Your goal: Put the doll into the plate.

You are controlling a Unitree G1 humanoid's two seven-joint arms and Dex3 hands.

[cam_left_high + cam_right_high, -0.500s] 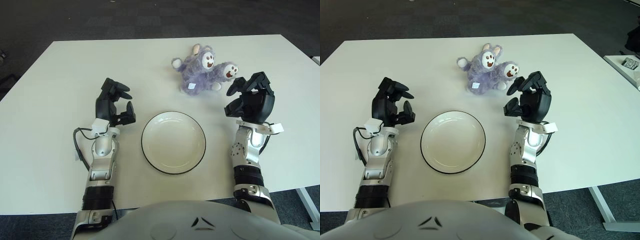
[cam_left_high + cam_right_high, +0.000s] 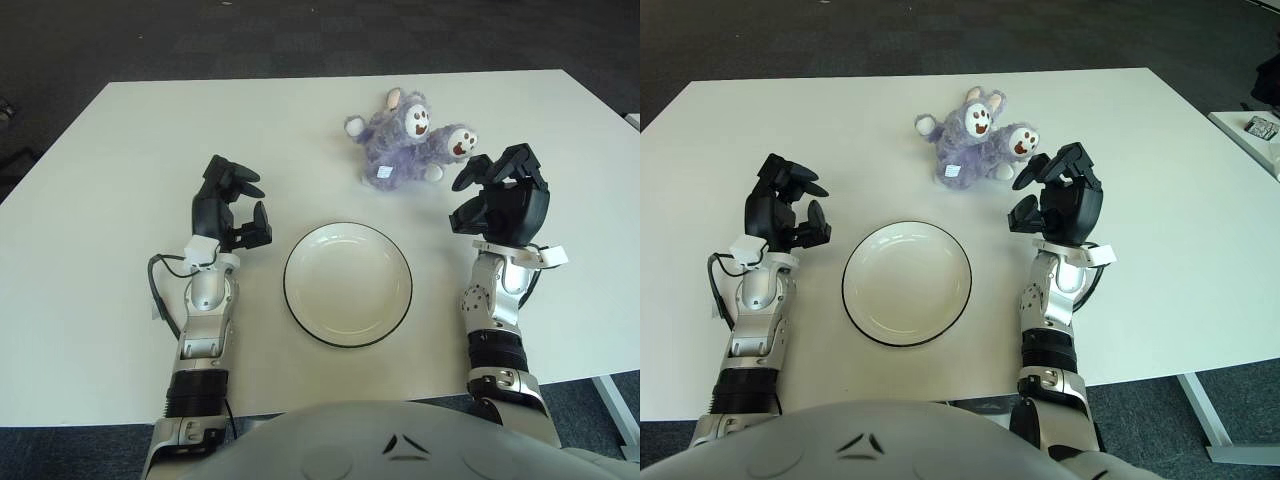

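A purple plush doll (image 2: 405,141) with two white faces lies on the white table, beyond the plate and to its right. The white plate (image 2: 300,305) with a dark rim sits near the front, between my two hands, with nothing in it. My right hand (image 2: 492,198) hovers just right of and slightly nearer than the doll, fingers nearly closed, holding nothing. My left hand (image 2: 230,205) shows left of the plate with its fingers relaxed and holding nothing.
The white table (image 2: 120,150) runs wide on every side, with dark carpet beyond its far edge. A black cable (image 2: 158,290) loops beside my left forearm. At the right border a second white surface (image 2: 1255,125) carries a small object.
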